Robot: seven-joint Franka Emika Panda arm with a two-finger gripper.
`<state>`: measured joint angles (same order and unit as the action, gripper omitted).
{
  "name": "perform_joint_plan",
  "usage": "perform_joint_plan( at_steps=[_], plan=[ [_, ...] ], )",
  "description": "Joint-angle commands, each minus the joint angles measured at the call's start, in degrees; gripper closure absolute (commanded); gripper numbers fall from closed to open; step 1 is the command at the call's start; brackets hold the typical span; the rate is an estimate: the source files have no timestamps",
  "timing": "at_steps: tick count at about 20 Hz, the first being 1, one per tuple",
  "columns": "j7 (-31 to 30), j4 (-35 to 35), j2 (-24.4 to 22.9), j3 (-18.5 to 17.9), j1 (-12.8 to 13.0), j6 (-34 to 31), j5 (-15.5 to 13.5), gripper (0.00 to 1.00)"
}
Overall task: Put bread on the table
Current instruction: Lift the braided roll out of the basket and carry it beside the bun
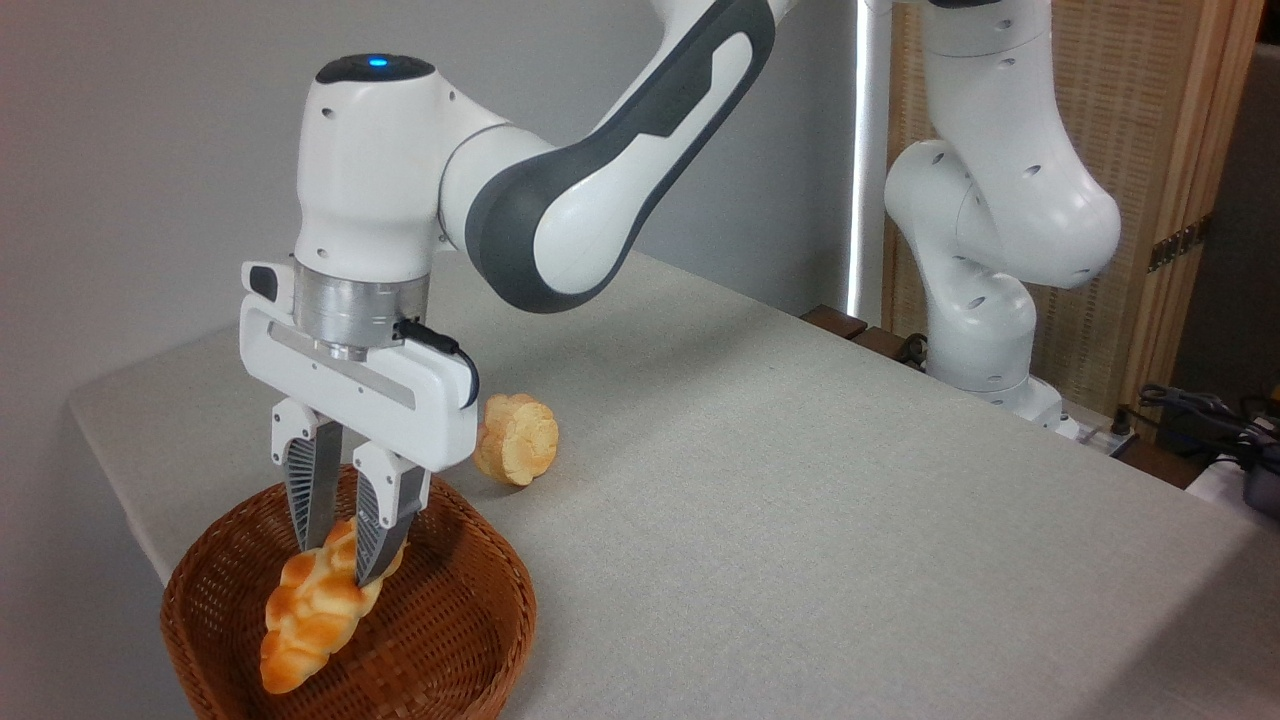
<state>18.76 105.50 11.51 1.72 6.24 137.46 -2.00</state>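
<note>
Two ribbed fingers of the gripper (335,562) pinch the upper end of the braided loaf (308,615). The loaf hangs slantwise, long axis running down-left from the fingers, its lower tip over the wicker basket (470,630), probably just clear. Grey table (800,520) lies open to the right of the basket, beyond the knotted bun (517,438); the carry likely goes that way.

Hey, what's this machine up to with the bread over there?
The white robot arm's gripper is shut on the upper end of a braided bread, which hangs tilted over the brown wicker basket. The loaf's lower end sits near the basket's front rim; whether it touches is unclear. It has not yet been set on the grey table, where a small round bun already lies behind the basket.
</note>
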Motion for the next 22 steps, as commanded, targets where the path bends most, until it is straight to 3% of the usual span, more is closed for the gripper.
perform_joint_plan(
  at_steps=[1, 6, 14, 22],
  plan=[
    [-0.75, -0.03, -2.8, -0.31, -0.08, -4.38, 0.95, 0.44],
    [0.74, 0.15, -5.97, -0.31, -0.17, -10.45, 0.95, 0.42],
    [13.3, 2.51, -12.03, -0.31, -0.08, -26.43, 0.95, 0.42],
    [18.94, 11.04, -19.24, -0.31, 0.0, -32.78, 0.95, 0.4]
  ],
)
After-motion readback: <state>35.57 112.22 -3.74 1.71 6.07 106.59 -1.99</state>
